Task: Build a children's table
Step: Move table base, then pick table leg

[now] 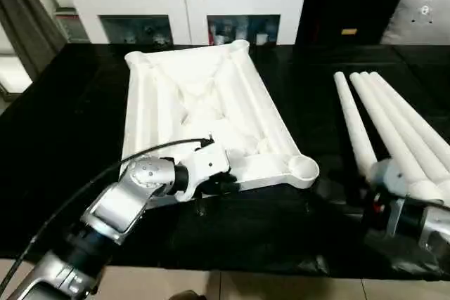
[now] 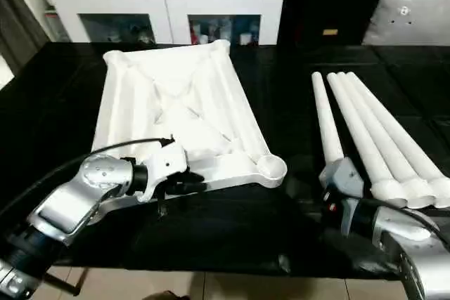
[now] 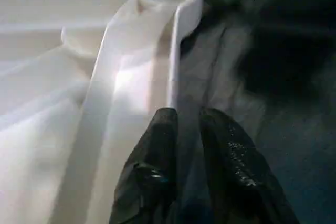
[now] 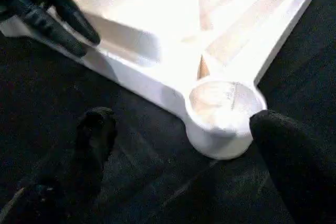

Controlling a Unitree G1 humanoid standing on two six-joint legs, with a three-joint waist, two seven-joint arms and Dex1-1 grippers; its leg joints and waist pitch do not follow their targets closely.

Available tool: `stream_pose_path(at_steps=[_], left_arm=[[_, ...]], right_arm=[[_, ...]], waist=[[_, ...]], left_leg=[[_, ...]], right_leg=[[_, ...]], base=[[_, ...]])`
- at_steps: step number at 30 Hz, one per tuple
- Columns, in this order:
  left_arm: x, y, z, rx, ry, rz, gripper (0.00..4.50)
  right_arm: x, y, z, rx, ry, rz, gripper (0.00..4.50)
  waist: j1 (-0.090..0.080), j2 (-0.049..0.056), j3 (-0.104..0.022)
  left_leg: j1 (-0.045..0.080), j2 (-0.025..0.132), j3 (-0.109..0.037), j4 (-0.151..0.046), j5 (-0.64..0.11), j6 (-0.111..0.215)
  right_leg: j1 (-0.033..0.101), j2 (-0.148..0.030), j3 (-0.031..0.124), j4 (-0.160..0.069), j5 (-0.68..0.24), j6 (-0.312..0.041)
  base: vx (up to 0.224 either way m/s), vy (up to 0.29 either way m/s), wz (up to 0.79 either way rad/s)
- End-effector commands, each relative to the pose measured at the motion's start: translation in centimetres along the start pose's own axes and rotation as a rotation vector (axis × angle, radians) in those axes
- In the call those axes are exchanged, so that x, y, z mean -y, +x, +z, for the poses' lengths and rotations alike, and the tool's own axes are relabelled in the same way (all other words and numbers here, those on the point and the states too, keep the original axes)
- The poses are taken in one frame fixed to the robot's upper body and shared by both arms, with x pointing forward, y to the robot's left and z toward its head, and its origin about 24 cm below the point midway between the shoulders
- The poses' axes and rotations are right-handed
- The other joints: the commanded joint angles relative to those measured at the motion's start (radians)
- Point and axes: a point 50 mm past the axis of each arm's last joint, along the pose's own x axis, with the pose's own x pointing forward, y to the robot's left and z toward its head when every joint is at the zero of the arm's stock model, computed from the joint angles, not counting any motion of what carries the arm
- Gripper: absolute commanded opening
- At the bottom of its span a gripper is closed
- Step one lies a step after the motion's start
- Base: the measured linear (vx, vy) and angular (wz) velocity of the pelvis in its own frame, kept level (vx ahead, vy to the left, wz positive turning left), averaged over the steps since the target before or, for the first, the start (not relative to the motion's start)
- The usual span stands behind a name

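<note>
The children's table top (image 1: 204,96) lies upside down on the black table, its ribbed underside and round corner sockets facing up. My left gripper (image 1: 226,186) is at its near short rim; in the left wrist view its fingers (image 3: 157,145) stand a little apart astride the rim wall (image 3: 173,66). Several white legs (image 1: 383,124) lie side by side at the right. My right gripper (image 4: 179,119) is wide open, low over the black surface just in front of the near right corner socket (image 4: 223,100), holding nothing.
A white cabinet (image 1: 186,12) with glass doors stands behind the black table (image 1: 63,131). A pale cushion (image 1: 422,12) is at the back right. A black cable (image 1: 105,173) runs along my left arm. The table's front edge is near, with floor tiles below.
</note>
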Motion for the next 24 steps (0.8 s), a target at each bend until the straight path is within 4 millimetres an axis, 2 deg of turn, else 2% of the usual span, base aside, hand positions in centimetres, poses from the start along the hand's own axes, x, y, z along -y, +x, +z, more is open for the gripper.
stream_pose_path(at_steps=[1,3,4,5,8,9,10,11,13,15,16,17,18,19,20,21,22,23,24], left_arm=[[-0.4,-0.9,1.2,0.090,-0.004,0.085,1.22],[-0.5,-1.4,1.9,0.162,-0.001,0.157,1.36],[-0.5,-1.5,2.1,0.180,0.000,0.178,1.36],[-0.8,-2.2,2.7,0.262,-0.025,0.272,1.53],[-1.1,-2.9,3.1,0.321,-0.069,0.366,1.71],[-1.2,-3.1,3.1,0.331,-0.078,0.397,1.83],[-1.5,-4.5,2.6,0.373,-0.178,0.564,1.95],[-1.5,-4.5,2.6,0.373,-0.179,0.565,2.04],[-1.2,-5.5,1.6,0.364,-0.231,0.680,2.17],[-0.7,-5.9,0.8,0.350,-0.254,0.749,2.29],[-0.7,-5.9,0.8,0.349,-0.257,0.751,2.41],[-0.2,-5.9,0.4,0.345,-0.291,0.779,2.47],[0.1,-6.0,0.2,0.338,-0.299,0.796,2.53],[0.3,-6.0,0.0,0.333,-0.315,0.811,2.59],[0.3,-6.0,0.0,0.330,-0.319,0.818,2.71],[0.6,-6.1,-0.3,0.321,-0.336,0.842,2.71],[0.6,-6.1,-0.3,0.321,-0.336,0.842,2.81],[0.6,-6.1,-0.4,0.316,-0.346,0.851,2.88],[0.7,-6.1,-0.5,0.308,-0.351,0.856,2.98]], right_arm=[[-0.4,0.8,2.9,0.088,-0.054,-0.039,4.50],[-1.0,1.5,4.6,0.139,-0.081,-0.093,4.50],[-1.2,1.6,5.0,0.148,-0.087,-0.113,4.50],[-1.8,2.3,5.8,0.159,-0.097,-0.155,4.50],[-2.3,2.9,6.5,0.186,-0.093,-0.199,4.50],[-2.4,2.9,6.6,0.198,-0.087,-0.218,4.50],[-2.8,3.2,7.0,0.249,-0.036,-0.310,4.50],[-2.8,3.2,7.0,0.250,-0.036,-0.311,4.50],[-2.9,3.5,6.5,0.230,-0.021,-0.432,4.50],[-2.8,3.7,6.1,0.224,0.007,-0.548,4.50],[-2.8,3.7,6.1,0.224,0.009,-0.552,4.50],[-2.8,4.1,5.9,0.235,0.018,-0.585,4.50],[-2.8,4.2,5.9,0.234,0.002,-0.596,4.50],[-2.6,4.2,5.8,0.223,-0.004,-0.641,4.50],[-2.5,4.3,5.6,0.209,0.015,-0.653,4.50],[-2.1,4.4,4.7,0.148,0.100,-0.700,4.50],[-2.1,4.4,4.7,0.148,0.100,-0.700,4.50],[-2.0,4.4,4.2,0.099,0.131,-0.712,4.50],[-1.9,4.6,3.8,0.032,0.150,-0.696,4.50]], waist=[[0.002,-0.028,-0.048],[-0.004,-0.027,-0.047],[-0.005,-0.028,-0.049],[-0.004,-0.027,-0.048],[-0.004,-0.028,-0.048],[-0.004,-0.026,-0.046],[-0.006,-0.036,-0.047],[-0.007,-0.033,-0.047],[-0.005,-0.034,-0.048],[-0.006,-0.031,-0.045],[-0.009,-0.028,-0.043],[-0.009,-0.029,-0.043],[-0.014,-0.026,-0.042],[-0.017,-0.022,-0.042],[-0.025,-0.018,-0.041],[-0.031,-0.013,-0.039],[-0.036,-0.010,-0.038],[-0.039,-0.016,-0.037],[-0.045,-0.020,-0.037]], left_leg=[[0.027,0.115,-0.049,-0.080,-0.155,0.133],[0.025,0.118,-0.053,-0.085,-0.147,0.122],[0.029,0.115,-0.051,-0.084,-0.160,0.114],[0.029,0.114,-0.049,-0.084,-0.169,0.108],[0.029,0.110,-0.049,-0.085,-0.172,0.085],[0.030,0.109,-0.047,-0.086,-0.181,0.072],[0.027,0.113,-0.049,-0.089,-0.172,0.061],[0.027,0.113,-0.050,-0.088,-0.162,0.059],[0.028,0.111,-0.050,-0.089,-0.160,0.055],[0.031,0.108,-0.050,-0.093,-0.179,0.031],[0.035,0.114,-0.056,-0.101,-0.210,-0.003],[0.040,0.120,-0.062,-0.106,-0.235,-0.030],[0.047,0.132,-0.076,-0.117,-0.289,-0.080],[0.054,0.142,-0.086,-0.121,-0.316,-0.104],[0.059,0.165,-0.106,-0.134,-0.345,-0.129],[0.066,0.188,-0.126,-0.151,-0.383,-0.131],[0.063,0.199,-0.135,-0.165,-0.432,-0.109],[0.063,0.200,-0.136,-0.167,-0.452,-0.098],[0.054,0.183,-0.129,-0.160,-0.455,-0.060]], right_leg=[[0.021,-0.090,0.039,-0.069,0.020,-0.286],[0.020,-0.088,0.040,-0.066,0.025,-0.273],[0.018,-0.088,0.041,-0.069,0.015,-0.266],[0.017,-0.090,0.042,-0.070,0.004,-0.264],[0.017,-0.087,0.043,-0.073,-0.016,-0.249],[0.012,-0.085,0.044,-0.075,-0.027,-0.244],[0.015,-0.086,0.044,-0.070,-0.010,-0.245],[0.015,-0.086,0.043,-0.068,0.004,-0.248],[0.014,-0.082,0.043,-0.070,0.007,-0.233],[0.009,-0.077,0.043,-0.073,-0.003,-0.214],[0.007,-0.067,0.040,-0.073,-0.019,-0.201],[0.005,-0.059,0.037,-0.071,-0.025,-0.190],[0.005,-0.042,0.030,-0.066,-0.019,-0.168],[0.003,-0.034,0.025,-0.061,-0.012,-0.157],[0.000,-0.026,0.019,-0.051,0.005,-0.134],[-0.005,-0.020,0.012,-0.038,0.002,-0.129],[-0.004,-0.021,0.007,-0.028,-0.020,-0.125],[-0.006,-0.023,0.008,-0.027,-0.027,-0.124],[0.001,-0.031,0.012,-0.041,-0.031,-0.150]], base=[[0.000,0.000,0.00],[0.000,0.000,0.00],[0.000,0.000,0.00],[0.000,0.000,0.00],[0.000,0.000,0.00],[0.000,0.000,0.00],[0.000,0.000,0.00],[0.000,0.000,0.00],[0.000,0.000,0.00],[0.000,0.000,0.00],[0.000,0.000,0.00],[0.000,0.000,0.00],[0.000,0.000,0.00],[0.000,0.000,0.00],[0.000,0.000,0.00],[0.000,0.000,0.00],[-0.022,-0.069,0.06],[-0.031,-0.105,0.03],[-0.031,-0.105,0.03]])
